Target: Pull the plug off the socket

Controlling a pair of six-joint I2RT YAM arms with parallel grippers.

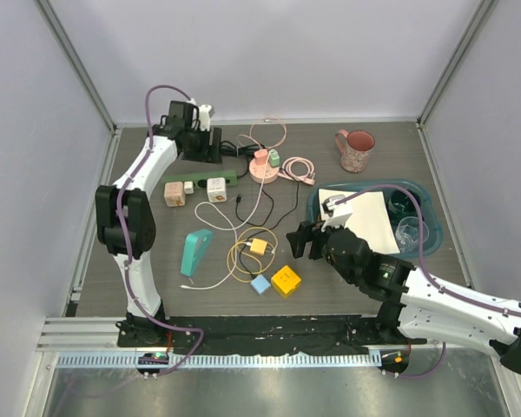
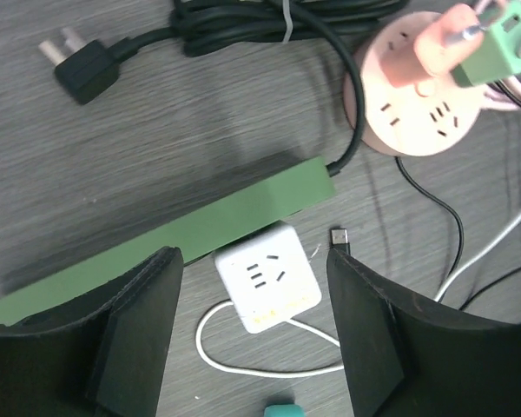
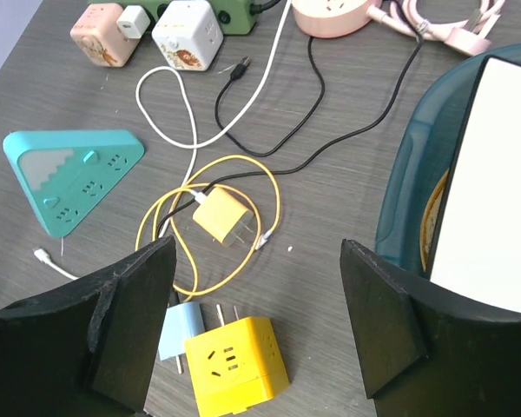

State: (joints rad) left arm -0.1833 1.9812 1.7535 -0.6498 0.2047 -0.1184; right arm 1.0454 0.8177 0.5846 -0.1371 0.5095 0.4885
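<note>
The left gripper point(image 2: 256, 339) hung partly open and empty over a green power strip point(image 2: 200, 226). The green plug point(image 2: 502, 42) sat in a round pink socket point(image 2: 408, 104) to the right. The right gripper point(image 3: 259, 347) was also open and empty. With nothing holding it down, the socket might lift with the plug.

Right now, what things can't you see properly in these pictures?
- Left wrist view: green power strip, its left end cut off by the left edge.
- Right wrist view: pink round socket, cut off by the top edge; blue plug, partly behind the right gripper.
- Top view: teal tub, contents partly covered by a white sheet.
</note>
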